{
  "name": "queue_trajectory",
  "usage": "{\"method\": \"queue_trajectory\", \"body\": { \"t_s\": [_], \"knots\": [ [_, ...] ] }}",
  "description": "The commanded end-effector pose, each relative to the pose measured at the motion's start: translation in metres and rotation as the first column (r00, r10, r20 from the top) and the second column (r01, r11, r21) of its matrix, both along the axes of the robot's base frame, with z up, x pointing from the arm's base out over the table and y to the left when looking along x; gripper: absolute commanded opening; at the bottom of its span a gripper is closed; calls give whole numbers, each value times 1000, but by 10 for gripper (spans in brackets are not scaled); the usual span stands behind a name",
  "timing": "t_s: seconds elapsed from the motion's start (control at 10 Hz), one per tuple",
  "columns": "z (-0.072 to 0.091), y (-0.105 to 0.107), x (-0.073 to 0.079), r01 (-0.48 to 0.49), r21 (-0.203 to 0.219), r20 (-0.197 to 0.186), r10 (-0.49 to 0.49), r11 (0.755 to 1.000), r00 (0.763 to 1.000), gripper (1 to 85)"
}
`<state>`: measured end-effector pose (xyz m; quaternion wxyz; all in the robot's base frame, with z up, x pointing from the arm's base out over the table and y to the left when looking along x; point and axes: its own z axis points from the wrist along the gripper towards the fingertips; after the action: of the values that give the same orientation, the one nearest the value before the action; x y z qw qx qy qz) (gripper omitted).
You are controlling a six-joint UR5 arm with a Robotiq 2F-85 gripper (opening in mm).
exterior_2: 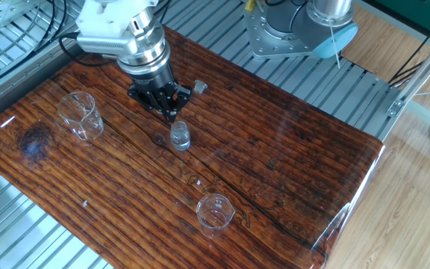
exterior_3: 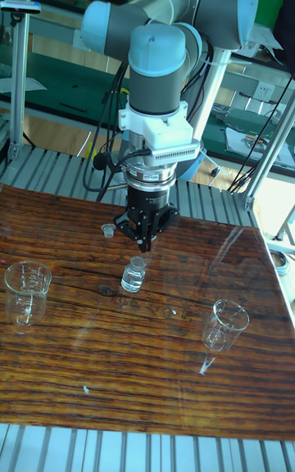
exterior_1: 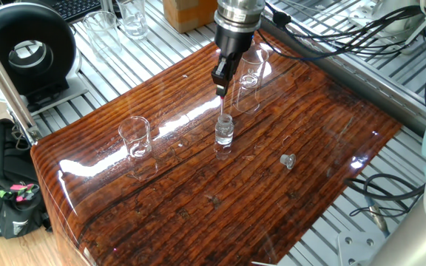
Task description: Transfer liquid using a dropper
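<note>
I judge I am at the draw or release step: the black two-finger gripper [exterior_1: 220, 85] hangs straight above the small clear glass vial [exterior_1: 223, 131] at the centre of the glossy dark wooden tabletop [exterior_1: 316, 140], carrying the thin clear dropper [exterior_1: 221, 103] tip-down toward the vial's open mouth. Whether the tip is inside the mouth or just above it, I cannot tell. The colourless liquid is discernible in the lower part of the vial.

The fingers look closed together around the dropper's upper end; in the other fixed view a spot of red, probably its bulb, shows between them [exterior_2: 172, 96].

Next I would have to work the bulb, then lift straight up so the tube clears the vial's rim without tipping it.

The small grey vial cap [exterior_1: 288, 160] lies right of the vial. Clear glass beakers stand left of centre [exterior_1: 135, 137] and behind the gripper [exterior_1: 251, 77].
</note>
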<state>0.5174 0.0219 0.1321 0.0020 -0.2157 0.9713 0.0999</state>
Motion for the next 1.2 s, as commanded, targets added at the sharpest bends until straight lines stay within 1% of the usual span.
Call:
{"method": "queue_trajectory", "body": {
  "t_s": [0.0, 0.2, 0.5, 0.6, 0.7, 0.8, 1.0, 1.1],
  "knots": [
    [0, 2, 0, -12, 13, 2, 12, 1000, 1000, 33],
    [-1, 2, 0, -26, 15, 2, 26, 1000, 1000, 113],
    [-2, 3, 0, -32, 20, 4, 32, 999, 999, 147],
    [-1, 4, -3, -49, 25, -5, 50, 998, 999, 197],
    [-1, 5, -5, -61, 29, -10, 62, 998, 998, 293],
    [-1, 6, -5, -65, 34, -11, 65, 997, 998, 363],
    [-1, 6, -5, -64, 34, -9, 65, 997, 998, 363],
    [0, 10, -3, -50, 50, -8, 51, 997, 999, 363]
  ]
}}
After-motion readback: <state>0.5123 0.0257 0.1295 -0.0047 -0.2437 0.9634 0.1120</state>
